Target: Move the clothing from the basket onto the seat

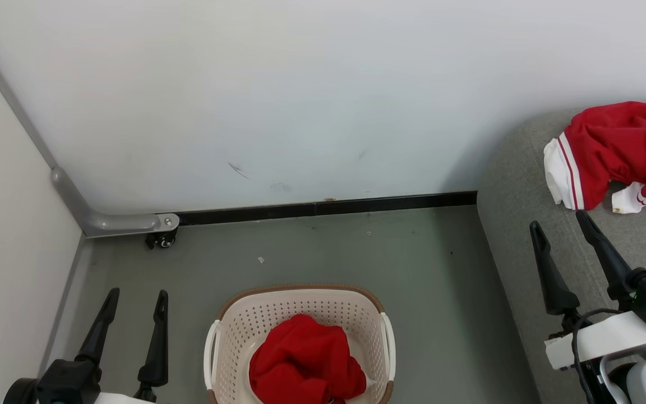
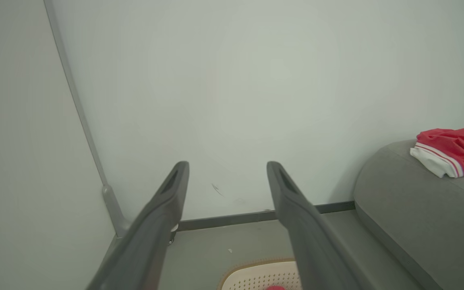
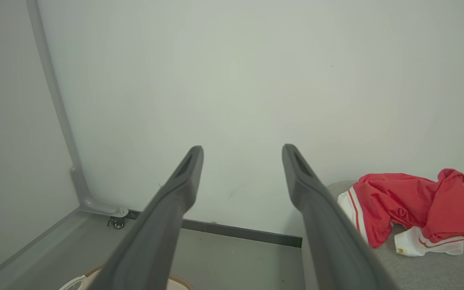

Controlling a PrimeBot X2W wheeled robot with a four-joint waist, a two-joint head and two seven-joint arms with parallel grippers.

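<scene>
Clothing (image 1: 300, 359) in basket (image 1: 300, 308) between left gripper (image 1: 138, 293) and right gripper (image 1: 558, 220), both splayed, empty.

Grey floor (image 1: 323, 252) bearing basket (image 1: 300, 308), seat (image 1: 516, 224) bearing red clothing (image 1: 620, 143)

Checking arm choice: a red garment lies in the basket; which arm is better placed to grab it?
Probably left: the left end effector, open, hangs beside the basket holding the garment; the right end effector is over the sofa.
</scene>
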